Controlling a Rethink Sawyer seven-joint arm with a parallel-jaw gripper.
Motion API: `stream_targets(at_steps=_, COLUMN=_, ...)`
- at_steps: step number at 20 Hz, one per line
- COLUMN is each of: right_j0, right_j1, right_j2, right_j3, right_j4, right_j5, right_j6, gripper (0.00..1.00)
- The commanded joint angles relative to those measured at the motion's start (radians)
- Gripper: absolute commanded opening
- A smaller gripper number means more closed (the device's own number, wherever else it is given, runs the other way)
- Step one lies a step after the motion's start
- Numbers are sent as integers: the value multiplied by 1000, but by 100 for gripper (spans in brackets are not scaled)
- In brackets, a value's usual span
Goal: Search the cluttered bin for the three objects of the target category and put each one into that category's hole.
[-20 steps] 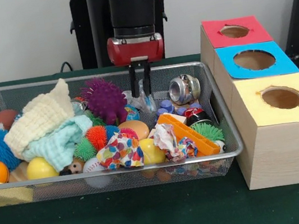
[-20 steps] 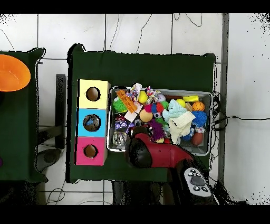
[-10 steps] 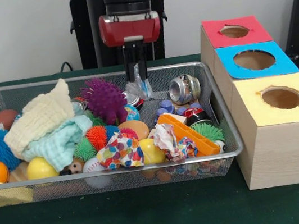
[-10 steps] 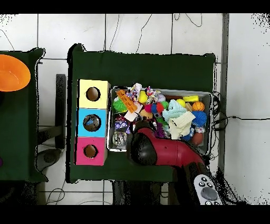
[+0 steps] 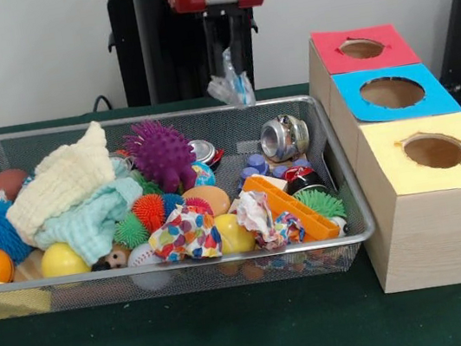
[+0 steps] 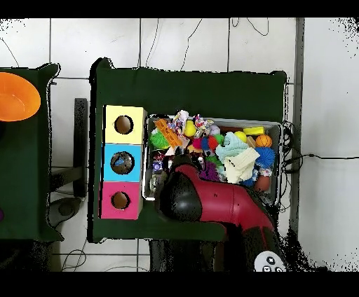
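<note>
My gripper [image 5: 226, 70] hangs above the far rim of the wire bin [image 5: 184, 265], shut on a crumpled piece of clear plastic [image 5: 233, 89] that dangles from its tips. To the right stand three boxes with holes in their tops: a red box [image 5: 363, 48] farthest back, a blue box [image 5: 392, 93] in the middle and a yellow box [image 5: 434, 151] nearest. In the overhead view the red arm [image 6: 184, 196] hides the gripper and the plastic. It sits over the half of the bin nearer the blue box [image 6: 122, 162]. A crushed metal can [image 5: 284, 137] lies in the bin.
The bin holds a purple spiky ball [image 5: 161, 153], yellow and mint cloths [image 5: 72, 198], an orange tray [image 5: 293, 207], patterned paper wads [image 5: 186, 233] and several small balls. An orange bowl [image 6: 15, 97] sits on a separate table at the overhead view's left.
The gripper has risen out of the bin with the clear plastic in it and shifted slightly toward the boxes. The bin's other contents have not moved.
</note>
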Motion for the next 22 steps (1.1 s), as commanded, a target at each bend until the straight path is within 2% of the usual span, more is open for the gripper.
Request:
stream_targets(at_steps=1, right_j0=37, right_j1=-65, right_j2=34, right_j3=-23, right_j4=73, right_j5=200, right_j6=148, gripper=0)
stream_targets(at_steps=14, right_j0=158, right_j1=-49, right_j2=-44, right_j3=-132, right_j4=138, right_j5=257, right_j6=229, gripper=0)
stream_targets(at_steps=18, right_j0=194, right_j1=-79, right_j2=-76, right_j3=-99, right_j4=149, right_j5=248, right_j6=240, gripper=0)
stream_targets(at_steps=22, right_j0=224, right_j1=-88, right_j2=-100, right_j3=-101, right_j4=165, right_j5=258, right_j6=249, gripper=0)
